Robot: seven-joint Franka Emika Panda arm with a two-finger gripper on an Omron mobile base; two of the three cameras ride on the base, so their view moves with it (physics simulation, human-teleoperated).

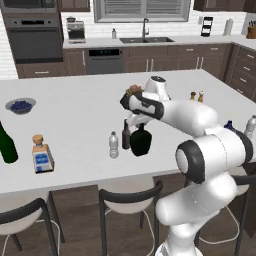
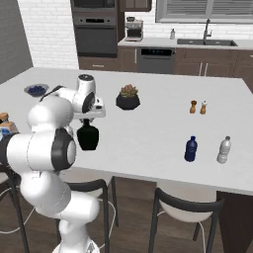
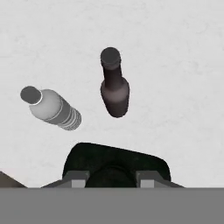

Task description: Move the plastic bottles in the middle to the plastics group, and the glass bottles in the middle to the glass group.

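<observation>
You have three bottles mid-island: one clear water bottle [image 1: 114,145], one slim brown bottle [image 1: 126,136] and one squat black bottle [image 1: 141,141], whose neck your gripper [image 3: 112,180] is clamped on from above.

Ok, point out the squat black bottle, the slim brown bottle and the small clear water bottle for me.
squat black bottle [image 1: 141,142]: left base view, on its round body.
slim brown bottle [image 3: 114,89]: hand view, on its shoulder below the neck.
small clear water bottle [image 1: 114,145]: left base view, on its ribbed body.
</observation>
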